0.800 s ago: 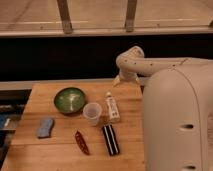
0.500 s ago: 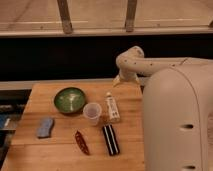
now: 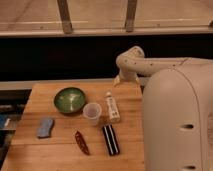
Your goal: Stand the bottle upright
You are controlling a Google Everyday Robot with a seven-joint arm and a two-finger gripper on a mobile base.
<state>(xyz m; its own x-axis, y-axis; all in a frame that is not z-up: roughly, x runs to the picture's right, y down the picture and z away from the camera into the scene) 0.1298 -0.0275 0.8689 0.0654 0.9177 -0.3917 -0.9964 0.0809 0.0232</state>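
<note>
The bottle (image 3: 113,108) is slim and whitish with a white cap and a pale label. It lies on its side on the wooden table (image 3: 60,155), cap pointing away, right of the translucent cup (image 3: 92,113). My gripper (image 3: 119,80) seems to be the pale tip at the end of the white arm (image 3: 134,64). It hangs over the table's far edge, above and behind the bottle, not touching it.
A green bowl (image 3: 69,99) sits left of the cup. A blue sponge (image 3: 45,127) lies at the left. A red chili (image 3: 81,142) and a black bar with white stripes (image 3: 111,140) lie near the front. My white body (image 3: 177,125) fills the right side.
</note>
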